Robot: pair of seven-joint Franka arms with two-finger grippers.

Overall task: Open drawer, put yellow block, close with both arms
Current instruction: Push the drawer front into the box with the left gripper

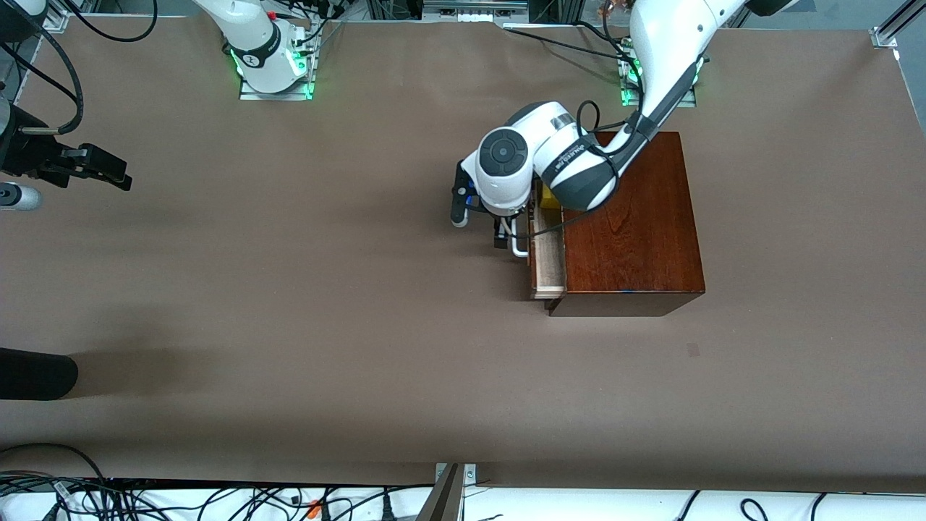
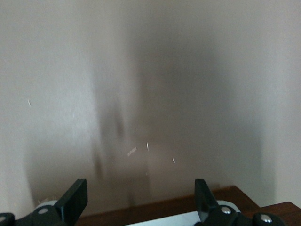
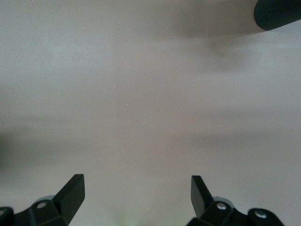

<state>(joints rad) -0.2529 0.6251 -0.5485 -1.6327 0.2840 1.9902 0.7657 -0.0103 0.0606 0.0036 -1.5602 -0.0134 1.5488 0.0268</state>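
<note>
The dark wooden box [image 1: 629,224] stands toward the left arm's end of the table. Its drawer [image 1: 548,255] is pulled out a little and shows its pale lining and white handle [image 1: 519,247]. The yellow block [image 1: 550,199] lies in the drawer, partly hidden under the left arm's wrist. My left gripper [image 1: 501,237] hangs in front of the drawer by the handle. It is open, and the drawer front [image 2: 164,207] and handle [image 2: 178,219] show at the base of its fingers [image 2: 77,194]. My right gripper [image 1: 94,166] waits open over bare table at the right arm's end, as the right wrist view [image 3: 136,186] shows.
A black rounded object [image 1: 36,374] reaches in at the table's edge near the right arm's end, nearer the front camera; it also shows in the right wrist view [image 3: 277,14]. Cables lie along the table's near edge [image 1: 217,499]. Brown table surface spreads between the arms.
</note>
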